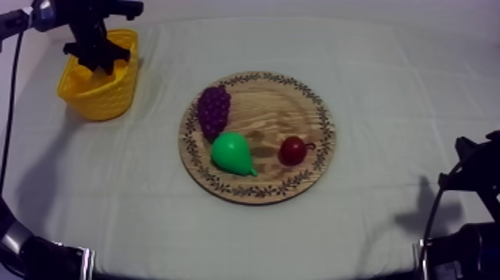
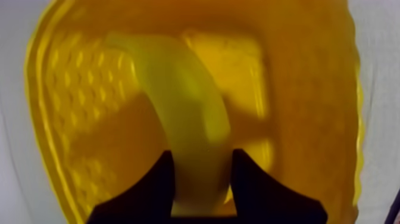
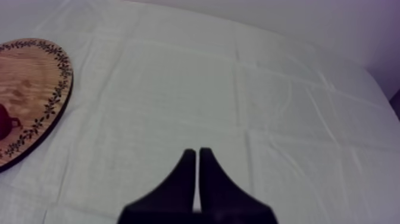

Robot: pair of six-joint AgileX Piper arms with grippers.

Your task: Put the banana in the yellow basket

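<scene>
Middle of the worktop (image 1: 387,89), under grey-white cloth: round wooden board (image 1: 275,112) with a leaf-patterned rim. On the board, three toy fruit: bunch of purple grapes (image 1: 213,110) on the half nearer the basket, green pear (image 1: 232,153) just beside the grapes, small red fruit (image 1: 292,150) apart from the pear on the other half. Well apart from the board, near the far left corner of the cloth: yellow basket (image 1: 111,97), upright, mouth up. Between board and basket, plain cloth.

Left arm in from the upper left of the top view, bent down over the basket, left claw (image 1: 94,63) pointing into the basket's mouth and hiding part of its rim. Seen from the left wrist view: black fingers (image 2: 155,190) parted just wide enough to clamp the banana (image 2: 178,89) at one end, one finger on each side. Rest of the banana curving away down inside the basket, in front of the dimpled yellow wall. Contact between the banana's far end and the basket floor: cannot tell.

Right arm low at the right edge of the top view, well away from the board. Right claw (image 3: 197,152) closed on nothing, fingers pressed together into a narrow wedge, held over plain cloth, away from the board's rim and the small red fruit.
</scene>
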